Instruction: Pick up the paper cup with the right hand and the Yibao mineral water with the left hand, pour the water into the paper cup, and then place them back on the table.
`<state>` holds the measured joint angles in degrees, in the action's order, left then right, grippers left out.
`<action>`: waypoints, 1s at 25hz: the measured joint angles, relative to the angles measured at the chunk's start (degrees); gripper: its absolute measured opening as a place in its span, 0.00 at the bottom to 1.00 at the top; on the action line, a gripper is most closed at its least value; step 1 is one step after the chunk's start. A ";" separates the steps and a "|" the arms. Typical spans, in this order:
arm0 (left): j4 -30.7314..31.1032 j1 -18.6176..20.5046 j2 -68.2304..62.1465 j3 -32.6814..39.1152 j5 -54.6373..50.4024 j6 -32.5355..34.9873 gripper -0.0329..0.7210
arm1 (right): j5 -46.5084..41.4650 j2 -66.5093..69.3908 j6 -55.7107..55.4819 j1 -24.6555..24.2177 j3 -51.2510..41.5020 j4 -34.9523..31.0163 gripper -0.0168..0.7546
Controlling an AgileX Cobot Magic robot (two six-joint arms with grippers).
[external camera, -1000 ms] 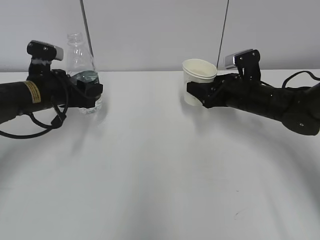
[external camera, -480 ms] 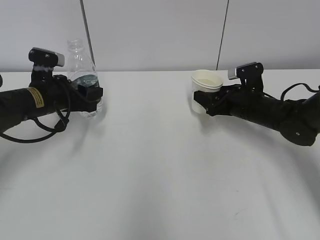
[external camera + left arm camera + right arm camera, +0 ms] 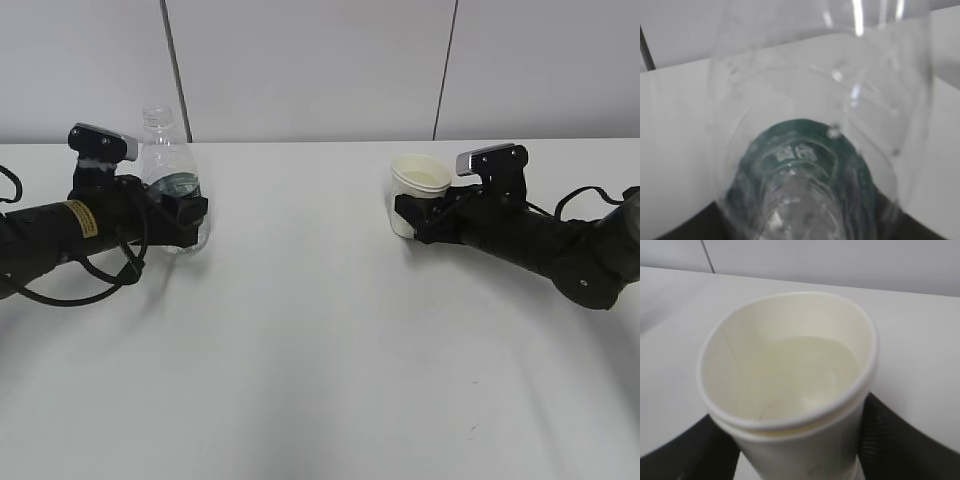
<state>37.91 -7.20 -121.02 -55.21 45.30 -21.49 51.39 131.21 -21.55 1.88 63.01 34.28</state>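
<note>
The Yibao mineral water [image 3: 170, 180] stands upright at the left of the table [image 3: 320, 330], clear with a dark green label and no cap. My left gripper [image 3: 183, 212] is shut on its label band; the left wrist view shows the bottle [image 3: 805, 165] close up between the dark jaws. The paper cup [image 3: 418, 192] stands upright at the right, low on or just above the table. My right gripper [image 3: 412, 218] is shut on its wall. In the right wrist view the cup [image 3: 790, 385] holds clear water [image 3: 805, 375] partway up, with black fingers [image 3: 890, 440] on both sides.
A grey back wall with two dark vertical seams [image 3: 172, 60] rises behind the table's far edge. A small dark scuff [image 3: 472, 428] marks the front right of the tabletop.
Both arms have come down. The bottle has sunk lower and stands upright. The cup has moved down and slightly right, from raised to table level.
</note>
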 joint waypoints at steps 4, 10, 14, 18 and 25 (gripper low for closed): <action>-1.26 0.00 -1.52 -0.06 1.77 1.75 0.47 | 0.82 0.21 0.82 0.00 0.00 -0.65 0.68; -2.55 0.00 -2.95 -0.36 4.23 2.40 0.47 | 1.17 0.33 1.52 0.00 0.00 -2.23 0.68; -2.57 0.00 -3.00 -0.36 4.28 2.40 0.47 | 1.17 0.33 1.74 0.00 0.00 -2.56 0.68; -2.61 0.00 -3.00 -0.36 4.30 2.40 0.47 | 1.17 0.33 2.01 0.00 0.00 -2.75 0.68; -2.61 0.00 -3.00 -0.36 4.34 2.40 0.47 | 1.17 0.33 2.54 0.00 0.00 -3.12 0.68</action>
<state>35.29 -7.20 -124.02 -55.57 49.64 -19.09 52.56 131.54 -19.01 1.88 63.01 31.16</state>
